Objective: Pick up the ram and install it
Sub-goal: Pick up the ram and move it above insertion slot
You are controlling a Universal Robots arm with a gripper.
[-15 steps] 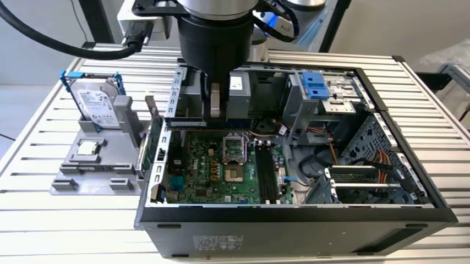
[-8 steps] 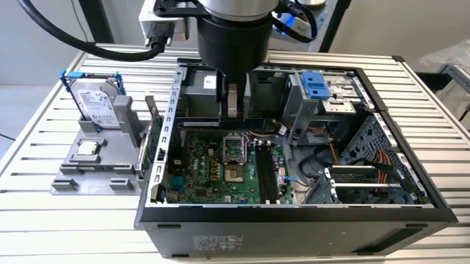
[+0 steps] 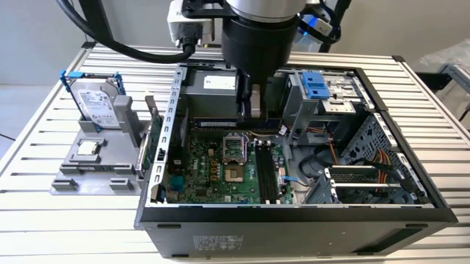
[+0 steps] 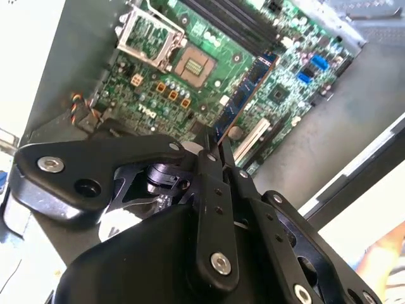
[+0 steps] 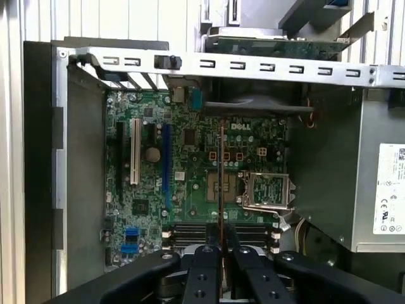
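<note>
My gripper (image 3: 253,113) hangs inside the open computer case (image 3: 294,212), shut on the ram (image 3: 219,124) near its middle. The ram is a thin dark stick that reaches from the fingertips toward the exterior view's left and right, above the back of the green motherboard (image 3: 209,173). It shows as a narrow strip leaving the gripper (image 4: 212,149) in the second wrist view, where the ram (image 4: 243,95) hovers over the board. Seen edge-on in the first wrist view, the ram (image 5: 221,183) lies crosswise to the black memory slots (image 5: 190,233) below the gripper (image 5: 222,250). The slots (image 3: 266,170) run beside the processor socket (image 3: 233,146).
A grey stand (image 3: 88,173) at the exterior view's left holds a silver hard drive in a blue frame (image 3: 96,102) and a small square processor chip (image 3: 88,147). Inside the case are a power supply (image 3: 209,82), a drive cage with a blue latch (image 3: 313,85) and orange cables (image 3: 382,165).
</note>
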